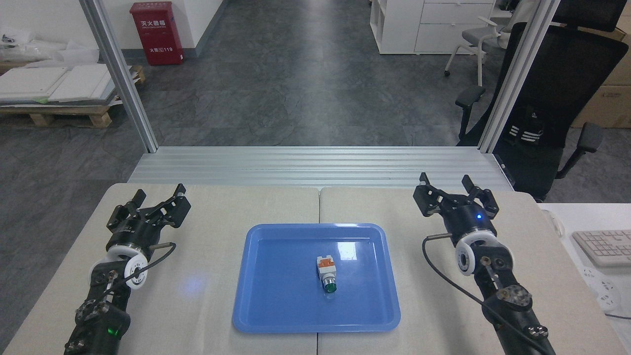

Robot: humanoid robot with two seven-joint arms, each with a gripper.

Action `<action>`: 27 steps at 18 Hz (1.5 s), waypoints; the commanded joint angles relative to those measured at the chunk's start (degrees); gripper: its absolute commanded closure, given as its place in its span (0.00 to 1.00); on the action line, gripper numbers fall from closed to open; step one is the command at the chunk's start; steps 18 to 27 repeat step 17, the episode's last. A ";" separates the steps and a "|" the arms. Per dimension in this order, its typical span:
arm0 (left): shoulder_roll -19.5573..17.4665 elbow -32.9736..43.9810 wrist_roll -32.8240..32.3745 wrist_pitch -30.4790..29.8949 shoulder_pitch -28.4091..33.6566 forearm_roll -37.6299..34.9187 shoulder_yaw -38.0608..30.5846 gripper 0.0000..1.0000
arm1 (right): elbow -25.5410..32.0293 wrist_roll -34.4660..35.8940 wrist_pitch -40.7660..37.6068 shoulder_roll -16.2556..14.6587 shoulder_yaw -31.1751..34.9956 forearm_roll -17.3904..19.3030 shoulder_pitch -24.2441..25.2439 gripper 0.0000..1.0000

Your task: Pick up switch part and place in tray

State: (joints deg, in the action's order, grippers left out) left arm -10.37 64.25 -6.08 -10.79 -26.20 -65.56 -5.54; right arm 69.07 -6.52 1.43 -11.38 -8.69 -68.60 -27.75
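Note:
The switch part [326, 273] lies on its side inside the blue tray [276, 301], right of the tray's middle, its green cap toward me and its orange-and-white block away. Nothing touches it. My right gripper [454, 190] stands open over the table's far right, well clear of the tray, with nothing between its fingers. At the table's far left my left gripper [157, 197] is open too and holds nothing.
The tray sits on a beige table [207, 212] split by a centre seam. A white desk with a keyboard [604, 246] adjoins on the right. A black office chair [547, 98] and metal frame posts stand beyond the far edge.

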 commanded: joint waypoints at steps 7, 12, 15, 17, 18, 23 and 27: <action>0.00 0.00 0.01 -0.02 0.00 -0.01 0.00 0.00 | 0.10 0.11 -3.72 -6.11 2.19 3.65 5.61 0.03; 0.00 0.00 0.01 -0.02 0.00 -0.01 0.00 0.00 | 0.37 0.02 -3.72 -5.67 0.96 3.20 5.52 0.02; 0.00 0.00 0.01 -0.02 0.00 -0.01 0.00 0.00 | 0.72 0.11 -4.24 -5.76 1.14 3.64 5.17 0.01; 0.00 0.00 0.01 -0.02 0.00 -0.01 0.00 0.00 | 0.98 0.54 -4.33 -6.10 0.96 3.56 5.08 0.01; 0.00 0.00 0.01 -0.02 0.00 -0.01 0.00 0.00 | 0.98 0.54 -4.33 -6.10 0.96 3.56 5.08 0.01; 0.00 0.00 0.01 -0.02 0.00 -0.01 0.00 0.00 | 0.98 0.54 -4.33 -6.10 0.96 3.56 5.08 0.01; 0.00 0.00 0.01 -0.02 0.00 -0.01 0.00 0.00 | 0.98 0.54 -4.33 -6.10 0.96 3.56 5.08 0.01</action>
